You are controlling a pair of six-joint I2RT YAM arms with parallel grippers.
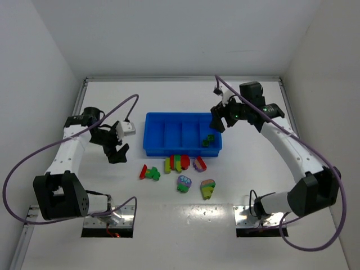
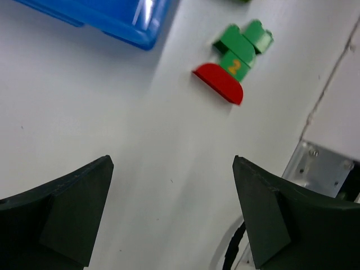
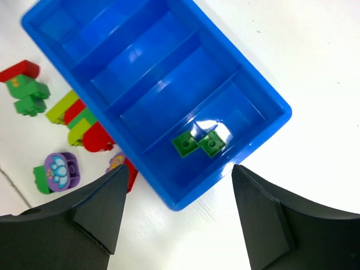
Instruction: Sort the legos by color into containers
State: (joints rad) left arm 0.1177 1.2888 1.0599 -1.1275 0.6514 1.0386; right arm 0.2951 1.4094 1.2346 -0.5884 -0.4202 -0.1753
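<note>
Both open and empty: my right gripper (image 3: 177,185) hangs above two small green plastic bricks (image 3: 198,143), grouped by colour in the bright blue plastic tray's (image 3: 140,73) right-end compartment; my left gripper (image 2: 171,163) is moving.

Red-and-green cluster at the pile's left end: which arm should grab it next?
Left, probably. The left pincer, open, hangs beside the red-and-green cluster, which shows in its wrist view; the right pincer, also open, is over the tray's rightmost compartment.

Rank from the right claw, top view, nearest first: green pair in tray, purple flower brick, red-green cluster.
1. Green pair, in the tray, rightmost compartment, beside the right claw.
2. Purple flower brick, table, front centre.
3. Red-green cluster, table, far left.
</note>
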